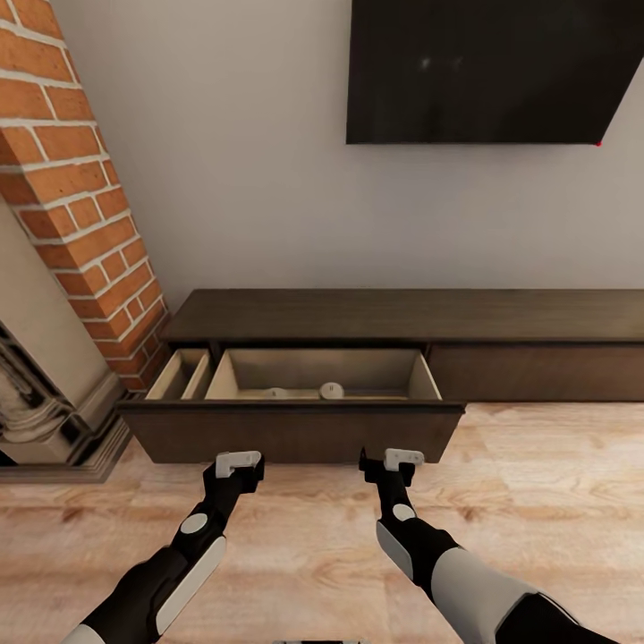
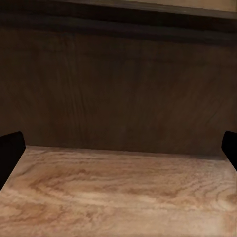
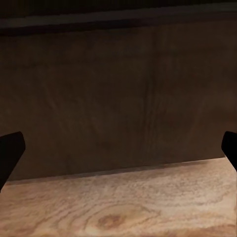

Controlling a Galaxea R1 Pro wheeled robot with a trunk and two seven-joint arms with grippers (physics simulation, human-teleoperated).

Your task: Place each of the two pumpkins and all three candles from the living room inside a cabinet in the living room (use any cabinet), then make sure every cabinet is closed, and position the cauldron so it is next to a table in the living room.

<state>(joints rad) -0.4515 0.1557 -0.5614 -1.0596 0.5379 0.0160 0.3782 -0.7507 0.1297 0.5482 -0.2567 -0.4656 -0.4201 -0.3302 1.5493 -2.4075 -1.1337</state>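
A long, low, dark brown wood cabinet (image 1: 402, 315) stands against a pale wall, its left drawer (image 1: 295, 429) pulled out with a flat, handleless front and pale beige insides. Two small grey-white candles (image 1: 331, 390) lie in the wide compartment, just beyond and between the two claws. The left gripper (image 1: 238, 462) and right gripper (image 1: 391, 461) hover near the drawer front over the wood floor (image 1: 537, 483), both spread wide with nothing between the fingertips (image 2: 11, 150). A dark screen (image 1: 487, 67) hangs above.

Two pale candles (image 1: 304, 391) lie inside the dark cabinet's (image 1: 358, 315) open drawer.
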